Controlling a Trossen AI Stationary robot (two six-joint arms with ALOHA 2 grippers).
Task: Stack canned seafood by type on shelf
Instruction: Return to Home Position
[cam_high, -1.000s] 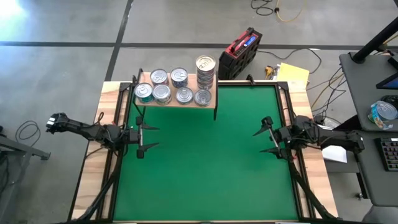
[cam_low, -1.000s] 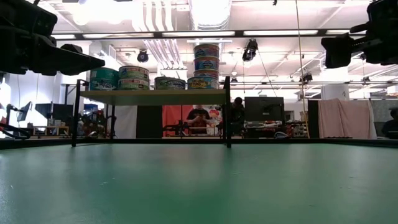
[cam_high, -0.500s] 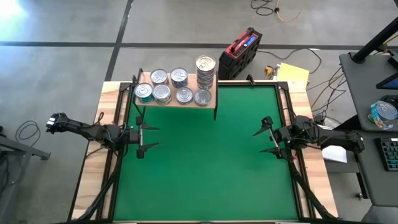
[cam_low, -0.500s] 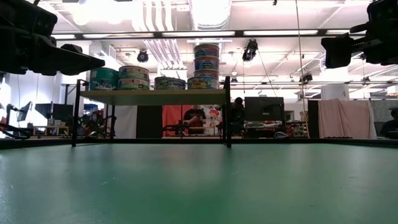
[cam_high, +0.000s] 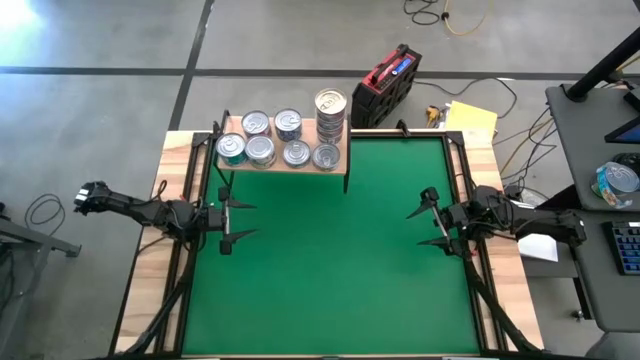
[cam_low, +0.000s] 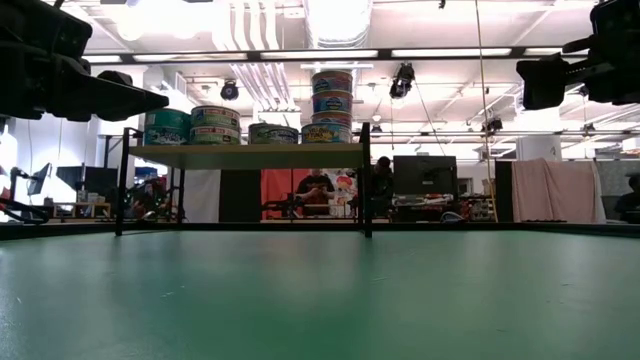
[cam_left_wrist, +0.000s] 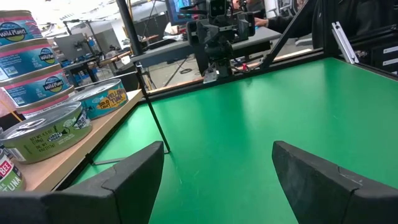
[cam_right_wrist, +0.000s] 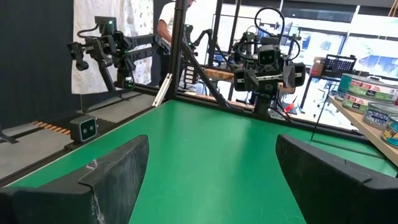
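Left gripper (cam_high: 238, 220): dark fingers spread wide with nothing between them, hovering at the left edge of the smooth green mat (cam_high: 330, 270).
Right gripper (cam_high: 414, 228): I see it parted and empty too, at the mat's right edge.
Shelf (cam_low: 250, 155): pale wood board on thin black legs, at the mat's far left corner.
Tins (cam_high: 260, 150): round, flat, with silver pull-tab lids, sitting in low rows on the board.
Tall stack (cam_low: 331, 105): at the board's right end, four high as far as I can tell, with glossy printed labels.
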